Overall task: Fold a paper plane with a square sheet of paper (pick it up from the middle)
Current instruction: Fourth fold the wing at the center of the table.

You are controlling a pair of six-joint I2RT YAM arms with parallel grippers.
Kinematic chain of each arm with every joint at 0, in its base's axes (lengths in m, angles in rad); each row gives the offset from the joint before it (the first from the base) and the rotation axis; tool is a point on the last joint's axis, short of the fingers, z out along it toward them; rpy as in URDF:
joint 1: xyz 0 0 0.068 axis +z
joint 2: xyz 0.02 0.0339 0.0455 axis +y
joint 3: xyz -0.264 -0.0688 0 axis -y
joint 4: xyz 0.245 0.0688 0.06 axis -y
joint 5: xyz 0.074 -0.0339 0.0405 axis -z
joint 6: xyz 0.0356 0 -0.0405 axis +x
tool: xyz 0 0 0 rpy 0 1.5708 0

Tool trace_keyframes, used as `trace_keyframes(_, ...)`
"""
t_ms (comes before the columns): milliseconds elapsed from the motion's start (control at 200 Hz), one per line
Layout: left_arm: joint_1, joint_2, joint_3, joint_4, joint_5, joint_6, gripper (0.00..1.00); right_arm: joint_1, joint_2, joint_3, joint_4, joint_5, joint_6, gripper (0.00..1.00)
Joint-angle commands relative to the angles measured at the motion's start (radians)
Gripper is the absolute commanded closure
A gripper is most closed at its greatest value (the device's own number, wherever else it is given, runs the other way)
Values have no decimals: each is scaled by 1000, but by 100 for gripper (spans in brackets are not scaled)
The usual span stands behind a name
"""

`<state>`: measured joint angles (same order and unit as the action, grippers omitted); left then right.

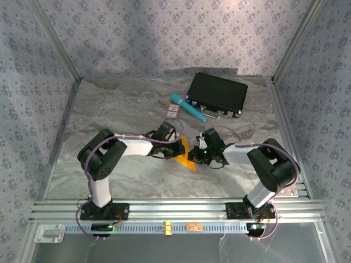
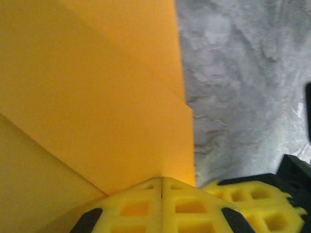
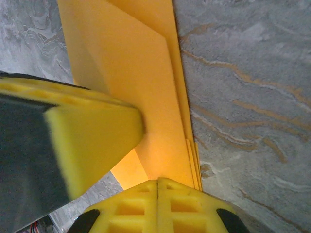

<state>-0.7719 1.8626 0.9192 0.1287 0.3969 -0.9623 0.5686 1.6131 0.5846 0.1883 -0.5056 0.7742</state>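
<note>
Writing: small white-and-red card (image 1: 173,112); print too small to read
Around: black rectangular case (image 1: 216,94) at far side of grey marbled bench (image 1: 109,109); teal cylindrical pen (image 1: 187,107) between case and card, just beside both
Paper: orange-yellow folded paper sheet (image 1: 185,154) at mid-bench, between the claws, layered along one edge
Left claw (image 2: 162,187): yellow pads pressed together, pinching the paper
Right claw (image 3: 158,187): closed on the layered edge; left pad partly covering the paper
Arms: elbows raised, wrists turned inward, nearly meeting
</note>
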Motion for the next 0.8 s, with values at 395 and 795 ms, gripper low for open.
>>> trace_keyframes(395,11,37,3,-92,-56,19,100,7,-47,38,5,-64,-25,98)
trace_keyframes(795,16,32,-4,-77,-48,22,100,20,78,24,-34,-39,-46,98)
